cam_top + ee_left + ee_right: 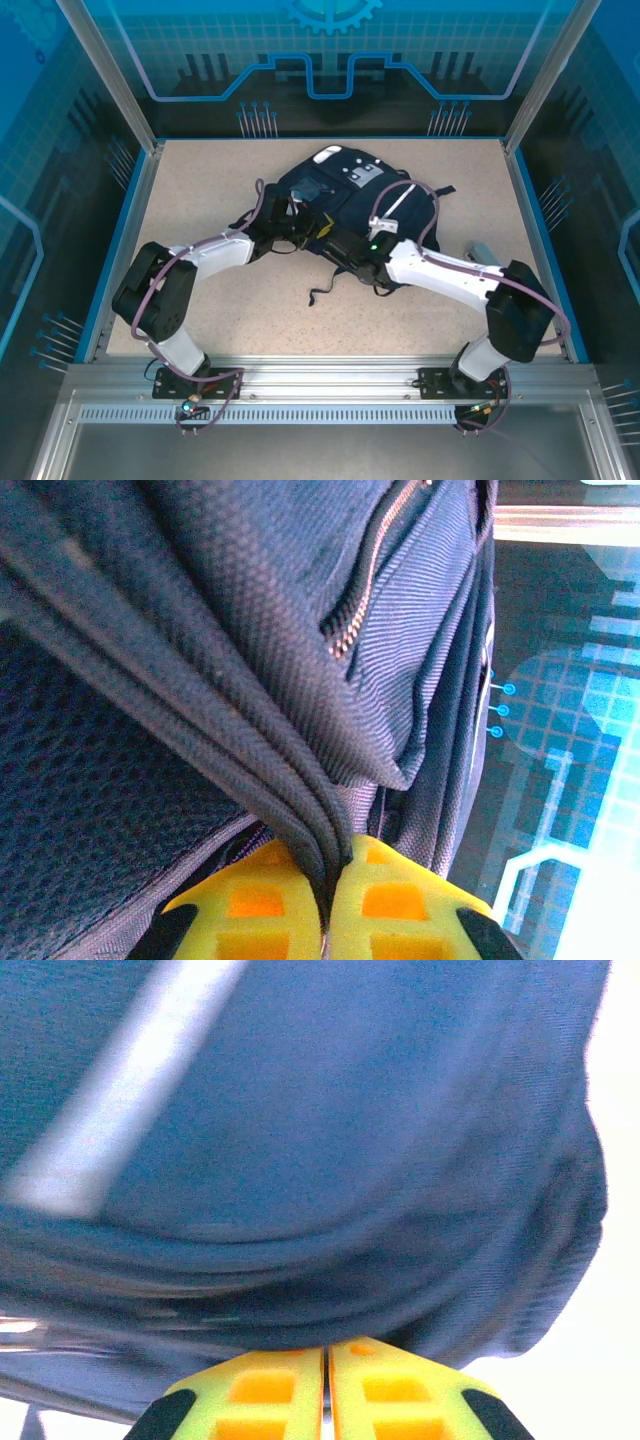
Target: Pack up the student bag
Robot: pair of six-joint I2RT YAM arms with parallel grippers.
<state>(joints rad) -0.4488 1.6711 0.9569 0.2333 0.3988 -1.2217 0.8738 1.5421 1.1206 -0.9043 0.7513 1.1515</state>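
Starting from the near edge, two arms reach inward across the speckled tabletop (200, 290) to one student bag (345, 190). It lies slumped around the table's middle, with its white handle patch pointing to the far side.

The left gripper (325, 865) has its yellow pads clamped on a thick, corded fold of the bag's navy cloth. The right gripper (327, 1350) has its pads drawn together at the bag's sagging lower edge; whether any cloth is caught between them I cannot tell.

The bag looks soft and limp, likely to droop and fold rather than lift as one piece. It is not fragile, and its weave looks slightly slick. Piped seams, zip edges or straps should hold better than flat panels.

Count: one bag, two grippers, and one small grey object (485, 250) beside the right arm.
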